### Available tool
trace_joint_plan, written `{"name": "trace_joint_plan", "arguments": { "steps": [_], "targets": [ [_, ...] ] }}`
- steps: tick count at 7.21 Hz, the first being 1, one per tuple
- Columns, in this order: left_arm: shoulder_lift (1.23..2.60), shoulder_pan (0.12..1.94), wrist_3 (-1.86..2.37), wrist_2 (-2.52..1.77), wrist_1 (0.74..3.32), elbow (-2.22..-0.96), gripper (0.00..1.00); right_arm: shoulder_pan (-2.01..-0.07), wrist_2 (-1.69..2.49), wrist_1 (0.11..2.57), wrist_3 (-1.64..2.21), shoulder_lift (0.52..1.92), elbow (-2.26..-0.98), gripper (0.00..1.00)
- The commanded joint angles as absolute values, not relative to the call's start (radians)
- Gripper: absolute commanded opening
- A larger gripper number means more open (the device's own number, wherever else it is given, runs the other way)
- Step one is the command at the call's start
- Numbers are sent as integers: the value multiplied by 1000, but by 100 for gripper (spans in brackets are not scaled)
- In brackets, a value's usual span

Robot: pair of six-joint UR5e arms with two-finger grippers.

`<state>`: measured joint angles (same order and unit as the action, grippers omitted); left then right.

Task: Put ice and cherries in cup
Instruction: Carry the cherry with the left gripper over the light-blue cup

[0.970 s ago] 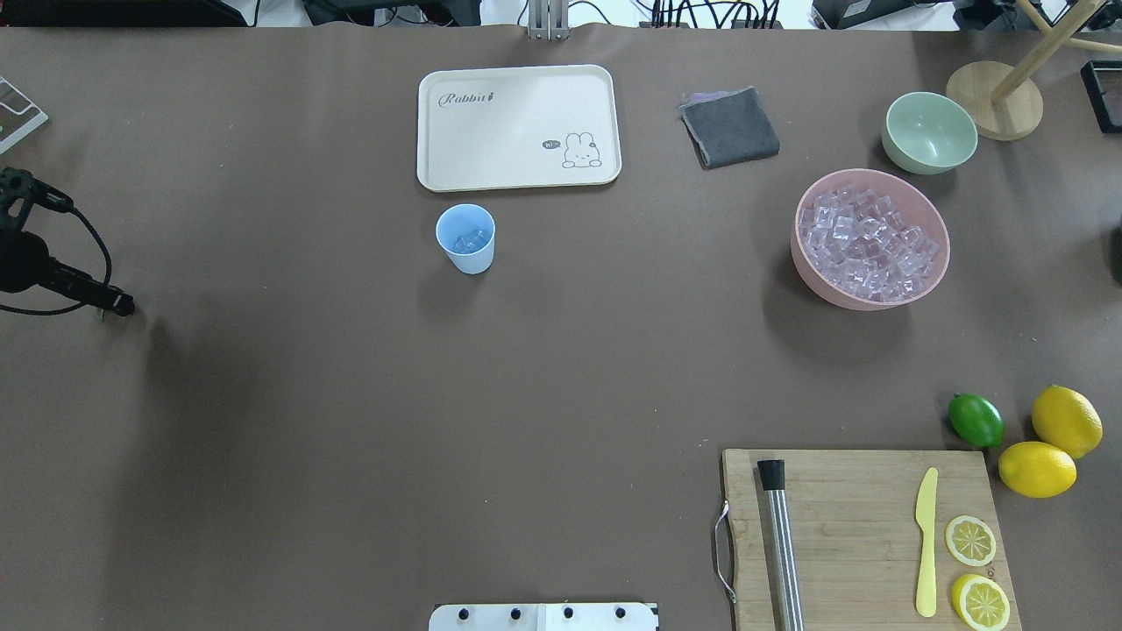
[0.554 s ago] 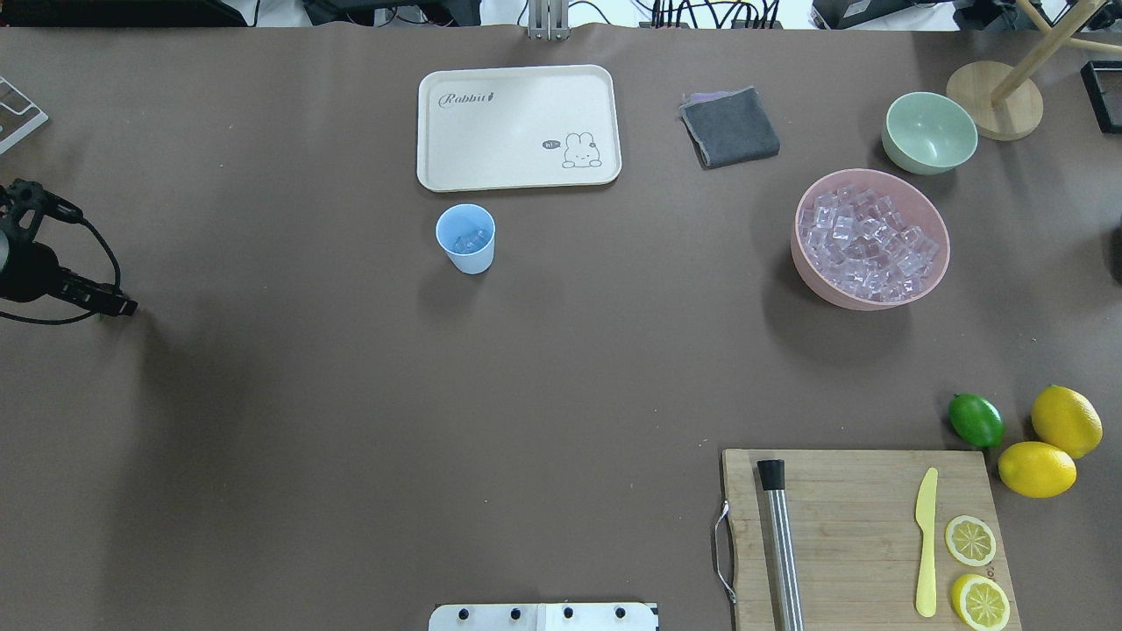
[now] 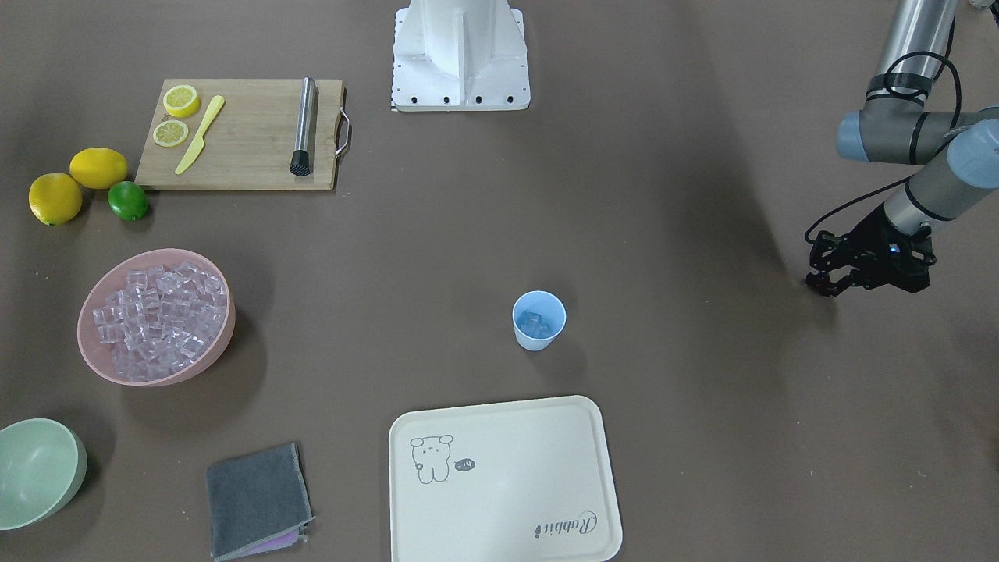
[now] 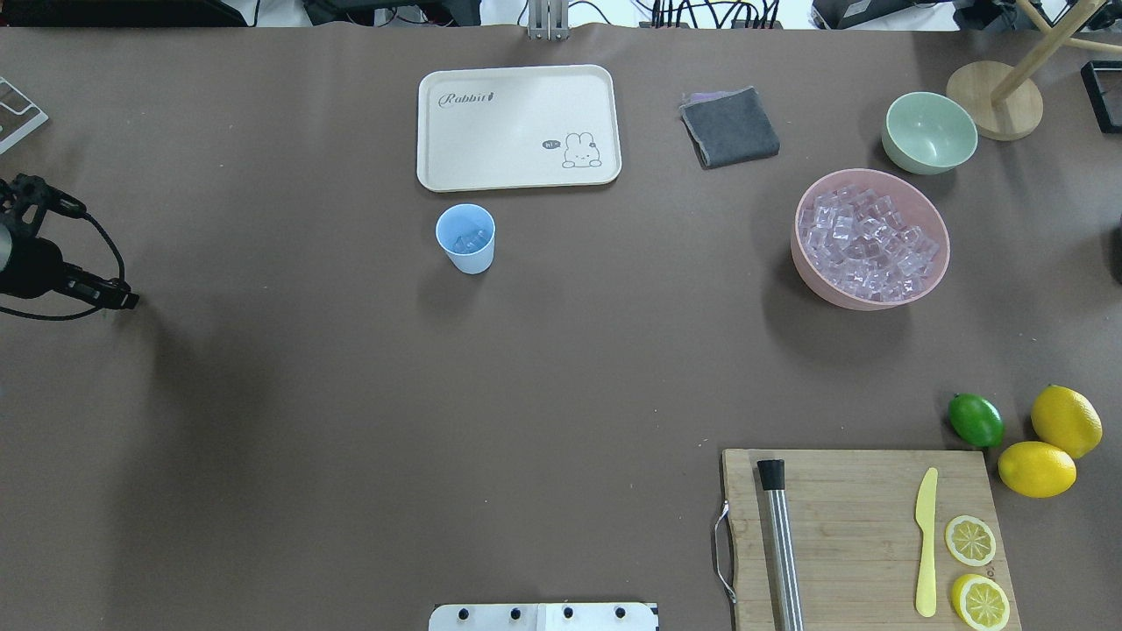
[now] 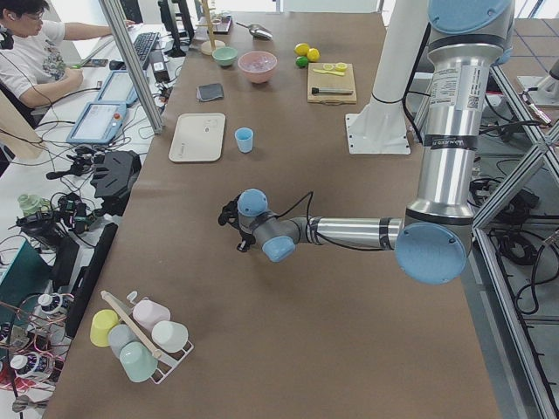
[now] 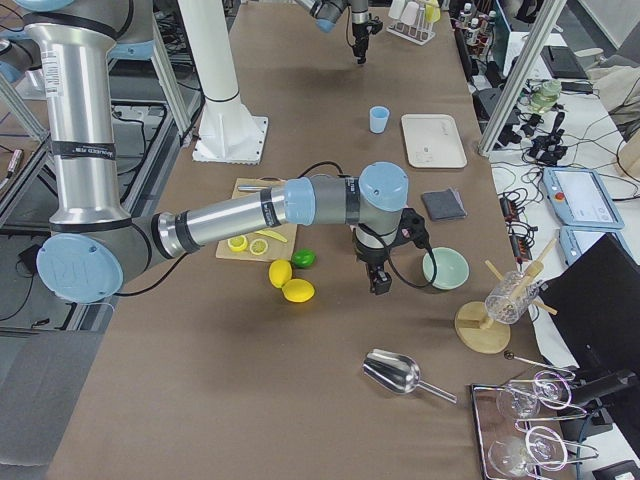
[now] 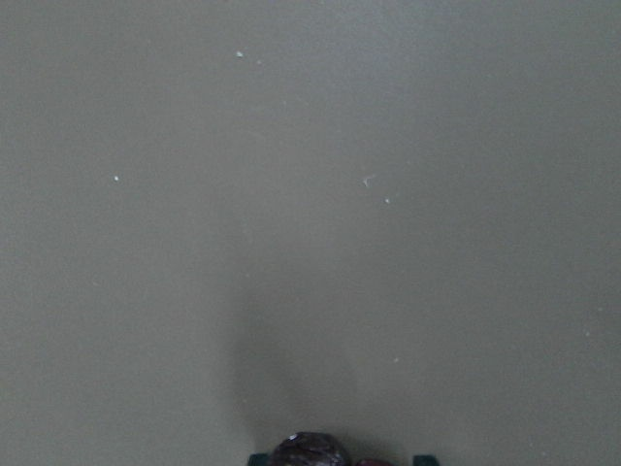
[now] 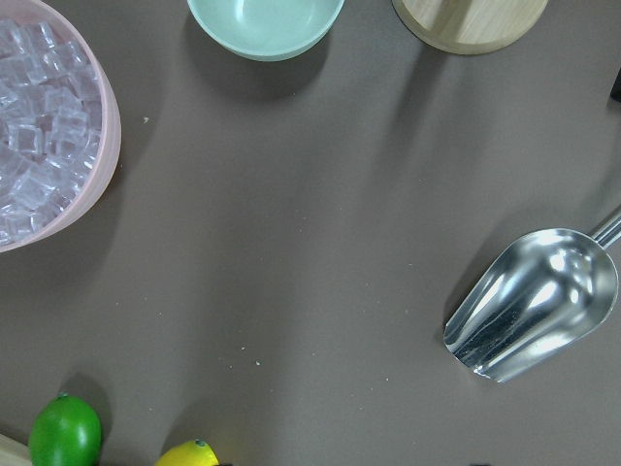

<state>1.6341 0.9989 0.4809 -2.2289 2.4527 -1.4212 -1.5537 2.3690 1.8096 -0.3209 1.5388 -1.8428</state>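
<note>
The cup, at centre, holds some ice; the pink bowl, at right, is heaped with more. The left gripper, far left, is clamped on the cherries. The right gripper is open.

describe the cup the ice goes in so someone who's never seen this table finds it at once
Find the cream rabbit tray, far middle of the table. Just nearer the robot than its left corner stands a small light-blue cup with ice cubes inside. Unlike the pink bowl and green bowl off to the right, it is narrow, tapered and blue.
</note>
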Motion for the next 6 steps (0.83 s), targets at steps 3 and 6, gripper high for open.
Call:
{"name": "trace_joint_plan", "arguments": {
  "steps": [3, 6],
  "targets": [
    [1898, 1020, 622, -2287, 2210, -1509, 0, -1552, 2376, 1815, -321, 1555, -1864, 85],
    [2154, 843, 850, -2129, 2174, -1476, 0, -1552, 2379, 1810, -324, 1586, -1859, 85]
  ]
}}
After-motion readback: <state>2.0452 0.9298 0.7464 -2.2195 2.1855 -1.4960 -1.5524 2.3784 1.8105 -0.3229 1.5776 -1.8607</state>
